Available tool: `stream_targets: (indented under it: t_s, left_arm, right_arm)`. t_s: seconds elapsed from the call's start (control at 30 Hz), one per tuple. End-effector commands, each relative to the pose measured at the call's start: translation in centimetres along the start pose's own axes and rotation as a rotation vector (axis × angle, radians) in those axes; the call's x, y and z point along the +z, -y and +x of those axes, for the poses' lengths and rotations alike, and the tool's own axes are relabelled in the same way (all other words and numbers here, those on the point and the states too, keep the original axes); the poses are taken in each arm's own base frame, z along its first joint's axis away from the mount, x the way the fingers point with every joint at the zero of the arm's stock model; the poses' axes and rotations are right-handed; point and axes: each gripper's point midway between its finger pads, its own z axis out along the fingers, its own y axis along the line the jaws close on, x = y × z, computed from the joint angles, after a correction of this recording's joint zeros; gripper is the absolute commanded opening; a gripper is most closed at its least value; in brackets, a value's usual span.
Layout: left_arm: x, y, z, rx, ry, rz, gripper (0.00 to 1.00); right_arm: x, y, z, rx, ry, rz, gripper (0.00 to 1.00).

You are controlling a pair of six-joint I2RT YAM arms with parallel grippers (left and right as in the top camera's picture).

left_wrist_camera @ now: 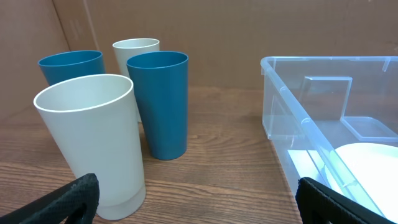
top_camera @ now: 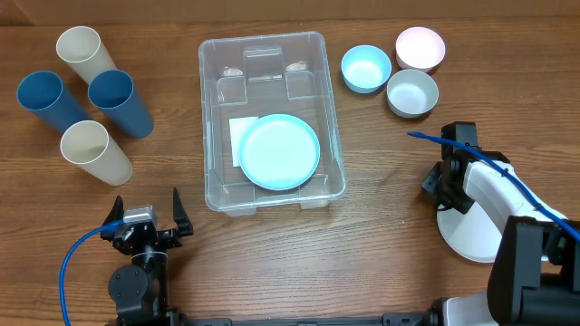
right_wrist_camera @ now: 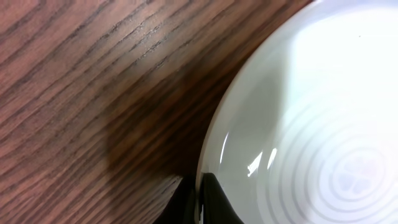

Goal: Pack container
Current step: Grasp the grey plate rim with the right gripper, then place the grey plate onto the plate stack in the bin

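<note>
One thin pinch on the rim is all the right pincer (right_wrist_camera: 200,196) has on the white plate (right_wrist_camera: 311,118), so it may slip while swinging to the container (top_camera: 207,109) on its left, while the left pincer (top_camera: 148,217) is spread and empty.

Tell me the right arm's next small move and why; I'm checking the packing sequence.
Probably lift the white plate slightly off the table. The right gripper seems pinched on the plate's rim while the plate lies flat on the wood. The container holds only a light blue plate, so there looks to be room to stack this one on top.
</note>
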Motion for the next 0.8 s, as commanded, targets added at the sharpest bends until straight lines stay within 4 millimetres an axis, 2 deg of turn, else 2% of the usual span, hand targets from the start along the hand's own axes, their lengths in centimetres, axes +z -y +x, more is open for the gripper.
stream_targets:
  t_s: [0.0,0.1,0.23,0.27,0.33,0.4,0.47,0.5,0.53,0.7,0.77]
  left_arm:
    - [0.0,-0.2,0.0,0.013,0.002,-0.006,1.00]
    - [0.0,-0.2,0.0,0.013,0.002,-0.006,1.00]
    - [0.0,-0.2,0.0,0.013,0.002,-0.006,1.00]
    - [0.0,-0.2,0.0,0.013,0.002,-0.006,1.00]
    - [0.0,-0.2,0.0,0.013,0.002,-0.006,1.00]
    - [0.0,-0.2,0.0,0.013,0.002,-0.006,1.00]
    - [0.0,-0.2,0.0,0.013,0.002,-0.006,1.00]
    - [0.0,-0.1,0.0,0.013,0.002,-0.006,1.00]
    - [0.0,-0.2,0.0,0.013,0.002,-0.006,1.00]
    - [0.0,-0.2,0.0,0.013,0.002,-0.006,1.00]
    - [0.0,-0.2,0.0,0.013,0.002,-0.006,1.00]
  right_arm:
    - [-2.1,-0.9,-3.0,-0.004,0.071,-0.024,0.04]
    - [-5.9,-2.0,-6.5,-0.018,0.138,-0.047,0.04]
    - [-12.7,-3.2,-10.9,-0.070,0.234,-0.097,0.04]
    - [-15.2,-3.5,-11.9,-0.104,0.266,-0.112,0.04]
    - [-19.9,-5.0,-12.9,-0.203,0.328,-0.168,0.04]
    - [-24.3,-7.8,-12.3,-0.307,0.382,-0.259,0.04]
    - [-28.4,-11.2,-10.5,-0.410,0.434,-0.351,0.04]
    - [-30.3,-13.4,-8.7,-0.490,0.454,-0.412,0.04]
    - [-32.0,-16.1,-6.1,-0.573,0.472,-0.472,0.04]
    - [-35.1,-23.4,3.8,-0.860,0.500,-0.620,0.04]
    - [-35.4,-24.9,6.7,-0.931,0.495,-0.649,0.04]
